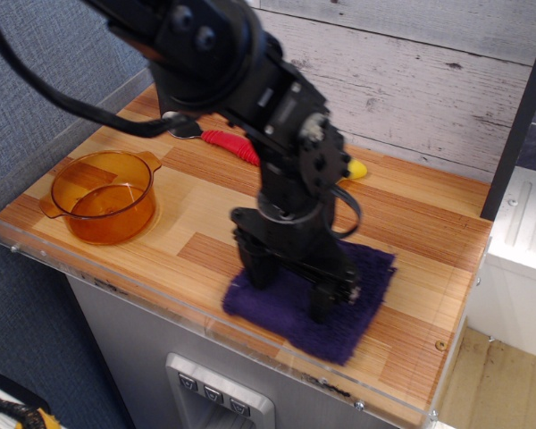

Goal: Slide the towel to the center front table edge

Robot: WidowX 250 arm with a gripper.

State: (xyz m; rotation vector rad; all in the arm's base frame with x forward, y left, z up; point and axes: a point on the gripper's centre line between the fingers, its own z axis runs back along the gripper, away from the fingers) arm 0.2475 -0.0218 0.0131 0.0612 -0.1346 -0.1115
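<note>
The dark purple towel [357, 295] lies flat near the front table edge [205, 326], right of the middle, its image blurred by motion. My black gripper [288, 288] points straight down onto it with its two fingers [255, 266] spread wide, both tips pressed into the cloth. The jaws hold nothing between them. The towel's front corner reaches the clear acrylic strip at the table edge.
An amber pot [103, 195] stands at the front left. A red ridged toy [232, 146] lies at the back behind the arm. A yellow banana [357, 168] peeks out to the arm's right. A grey wooden wall stands behind, and a clear side guard runs along the left.
</note>
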